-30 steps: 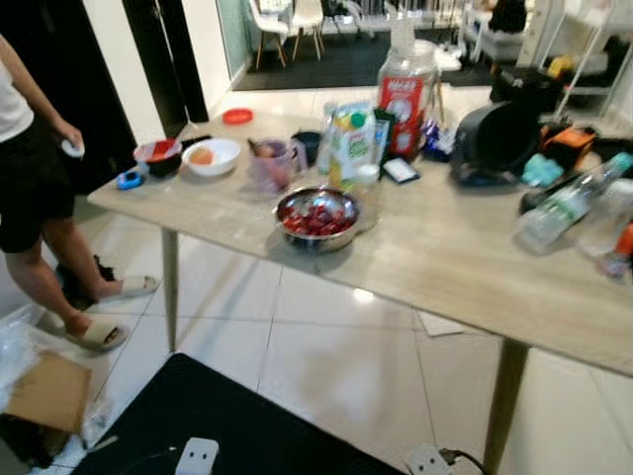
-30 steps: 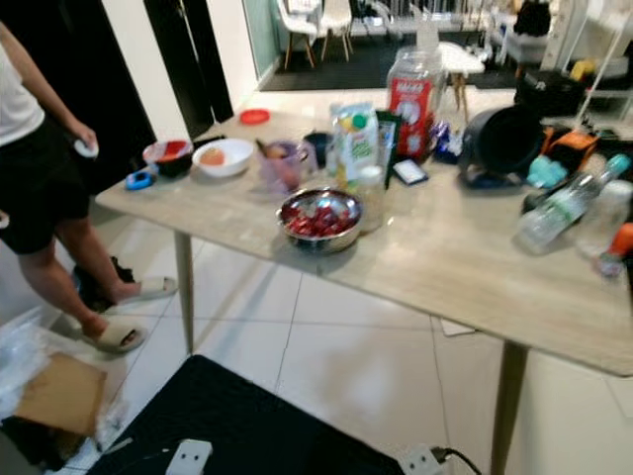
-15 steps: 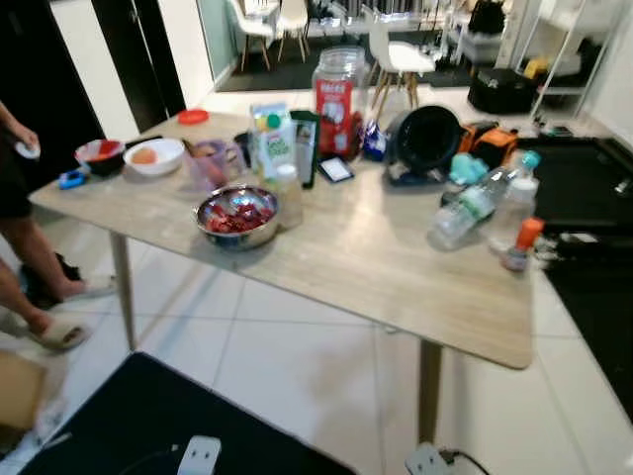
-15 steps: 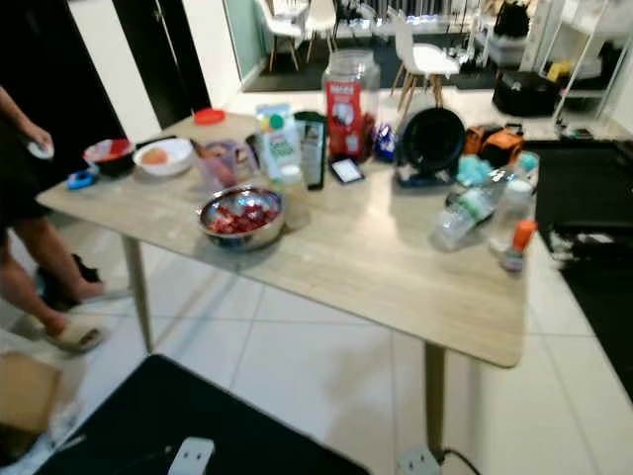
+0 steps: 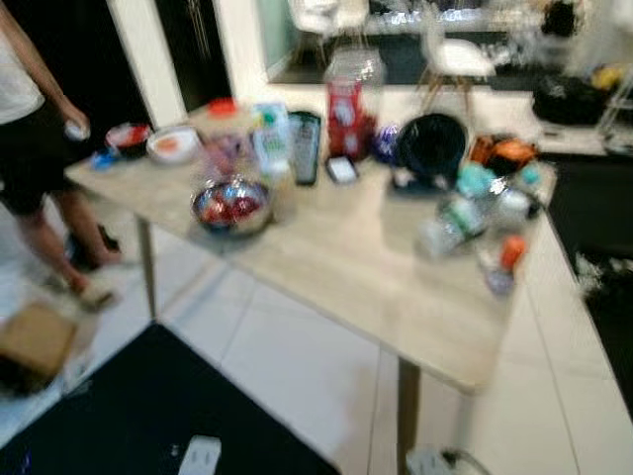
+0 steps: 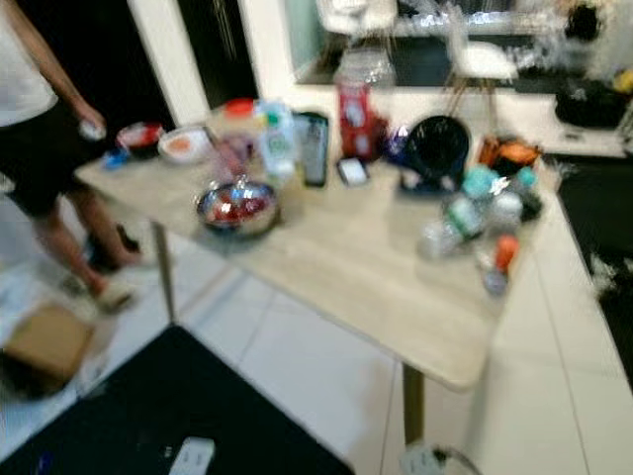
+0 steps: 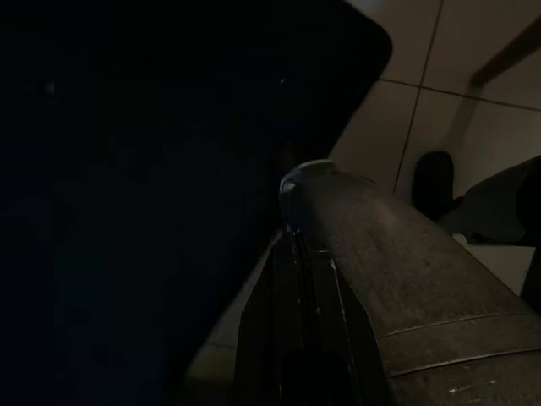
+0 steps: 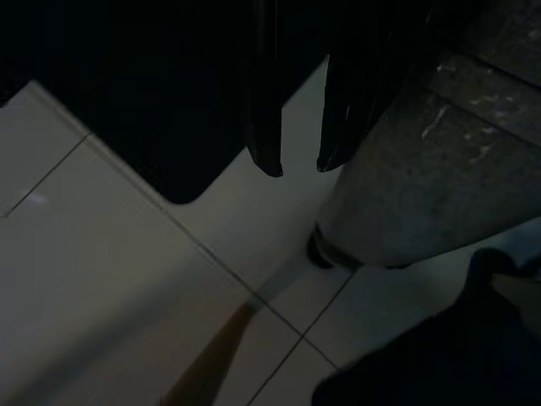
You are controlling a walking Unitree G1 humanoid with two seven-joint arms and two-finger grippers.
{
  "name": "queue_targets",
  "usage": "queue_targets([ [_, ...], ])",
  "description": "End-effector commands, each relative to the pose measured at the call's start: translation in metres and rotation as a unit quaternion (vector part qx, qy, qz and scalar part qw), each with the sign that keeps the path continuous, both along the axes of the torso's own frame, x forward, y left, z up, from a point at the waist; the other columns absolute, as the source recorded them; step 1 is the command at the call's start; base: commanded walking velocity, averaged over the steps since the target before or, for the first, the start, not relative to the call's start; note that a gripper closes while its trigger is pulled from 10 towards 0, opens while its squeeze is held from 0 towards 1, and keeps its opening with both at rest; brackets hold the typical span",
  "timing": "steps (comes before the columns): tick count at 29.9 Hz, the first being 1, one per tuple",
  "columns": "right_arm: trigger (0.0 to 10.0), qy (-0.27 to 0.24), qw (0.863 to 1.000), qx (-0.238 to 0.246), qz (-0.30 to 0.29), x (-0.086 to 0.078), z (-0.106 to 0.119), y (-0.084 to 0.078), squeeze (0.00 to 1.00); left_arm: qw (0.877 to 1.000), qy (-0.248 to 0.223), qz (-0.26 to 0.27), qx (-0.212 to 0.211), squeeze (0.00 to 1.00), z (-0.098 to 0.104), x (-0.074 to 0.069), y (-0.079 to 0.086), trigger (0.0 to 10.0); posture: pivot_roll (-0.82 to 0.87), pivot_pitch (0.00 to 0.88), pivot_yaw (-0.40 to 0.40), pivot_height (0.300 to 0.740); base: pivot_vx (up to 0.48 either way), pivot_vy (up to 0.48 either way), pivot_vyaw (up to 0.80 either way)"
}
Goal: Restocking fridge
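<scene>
Blurred head views have swung back leftward, so the camera is turning: the robot seems still to be locating stock, nothing picked. Nearest, a black mat (image 5: 148, 416) on pale tiles. Beyond, the table (image 5: 376, 287) carries a steel bowl (image 5: 231, 206), bottles (image 5: 450, 213) and a jar (image 5: 348, 99). A person (image 5: 35, 148) stands far left.

Wrist views add idle arms hanging over floor: right gripper (image 8: 296, 165) narrowly parted, empty; left gripper (image 7: 292, 279) too dark to tell.

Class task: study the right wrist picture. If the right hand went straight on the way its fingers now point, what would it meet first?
Most likely the white tiled floor. The right hand hangs with its fingers slightly apart, pointing down just past the corner of the black mat; depth is unclear, but nothing seems to lie between.
</scene>
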State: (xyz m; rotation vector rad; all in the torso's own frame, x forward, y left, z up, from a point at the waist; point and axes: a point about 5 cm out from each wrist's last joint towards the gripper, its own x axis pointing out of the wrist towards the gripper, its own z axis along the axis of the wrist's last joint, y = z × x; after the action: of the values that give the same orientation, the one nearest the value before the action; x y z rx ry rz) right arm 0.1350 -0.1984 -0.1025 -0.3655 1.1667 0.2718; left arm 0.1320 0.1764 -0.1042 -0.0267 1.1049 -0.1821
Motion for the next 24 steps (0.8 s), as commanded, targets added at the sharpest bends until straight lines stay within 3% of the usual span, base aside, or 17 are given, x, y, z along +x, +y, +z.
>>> queue_targets([
  [1, 10.0, 0.005, 1.0, 0.001, 0.0, -0.0022, -0.0016, 0.0051, 0.0, 1.0, 0.003, 0.003, 0.007, 0.0, 0.0, -0.0013, 0.0053, 10.0, -0.05, 0.0, 0.049, 0.74, 0.0, 0.0, 0.0],
  [15, 10.0, 0.004, 1.0, -0.005, -0.001, -0.002, -0.0015, 0.004, 0.0, 1.0, 0.004, -0.007, 0.003, 0.0, -0.0003, -0.0016, 0.0026, 10.0, -0.05, 0.0, 0.049, 0.74, 0.0, 0.0, 0.0],
  [24, 10.0, 0.004, 1.0, -0.004, -0.005, -0.0007, -0.0013, 0.0049, 0.0, 1.0, 0.004, -0.009, 0.0, 0.0, 0.0003, 0.0002, 0.0021, 10.0, -0.05, 0.0, 0.052, 0.74, 0.0, -0.333, 0.0],
])
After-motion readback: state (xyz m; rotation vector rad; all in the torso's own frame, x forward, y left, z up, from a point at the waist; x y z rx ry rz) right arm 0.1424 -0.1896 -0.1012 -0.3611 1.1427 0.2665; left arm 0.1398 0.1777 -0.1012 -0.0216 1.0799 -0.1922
